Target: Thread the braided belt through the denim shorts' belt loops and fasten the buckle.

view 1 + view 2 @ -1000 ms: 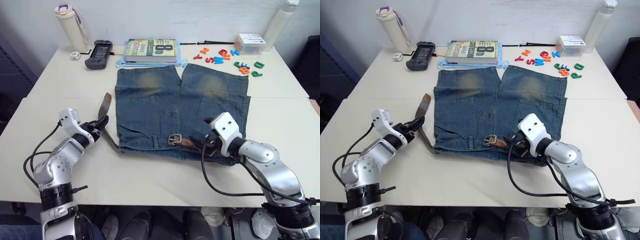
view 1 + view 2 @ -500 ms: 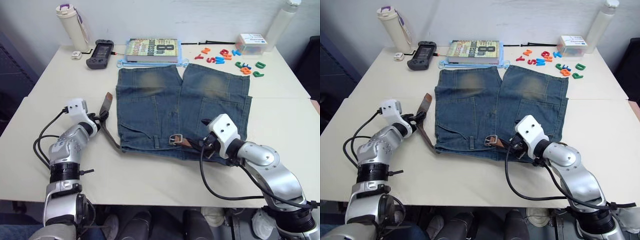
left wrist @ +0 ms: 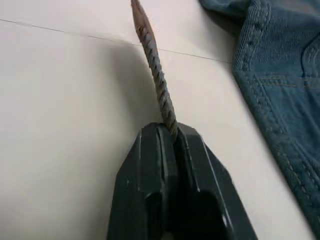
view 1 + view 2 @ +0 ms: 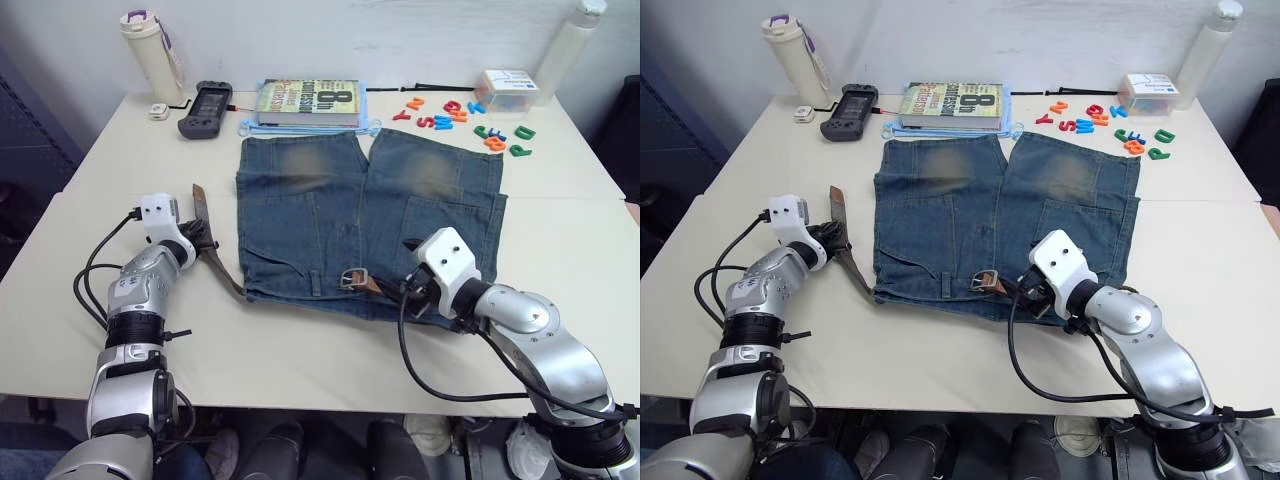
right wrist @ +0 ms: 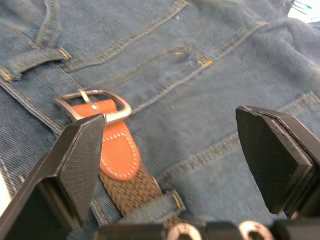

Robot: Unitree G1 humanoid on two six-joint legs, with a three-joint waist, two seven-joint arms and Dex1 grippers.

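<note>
The blue denim shorts (image 4: 370,225) with faded yellowish patches lie flat in the middle of the frame on the pale cream surface (image 4: 560,250), with the waistband toward the lower edge. The long dark-brown braided belt (image 4: 222,268) runs along this waistband. Its small silver rectangular buckle (image 4: 351,278), joined to a tan leather piece, rests on the denim at lower centre, a little left of the right tool (image 4: 408,290).

The right tool is spread wide open. In the right wrist view its two black fingers (image 5: 75,160) stand apart, one overlapping the edge of the buckle (image 5: 92,104), and they grip nothing. Near it the braid passes under one short blue denim belt loop (image 5: 150,205).

At the left of the frame the free end of the belt comes out from the corner of the shorts and rises toward the upper left. The left tool (image 4: 200,240) is clenched on this strap, and in the left wrist view the braid (image 3: 157,80) stands on edge between the closed fingers.

I judge that the threading is done at least in part, though I cannot tell if every loop is passed. The free end is well apart from the buckle, so the fastening is not yet done.
</note>
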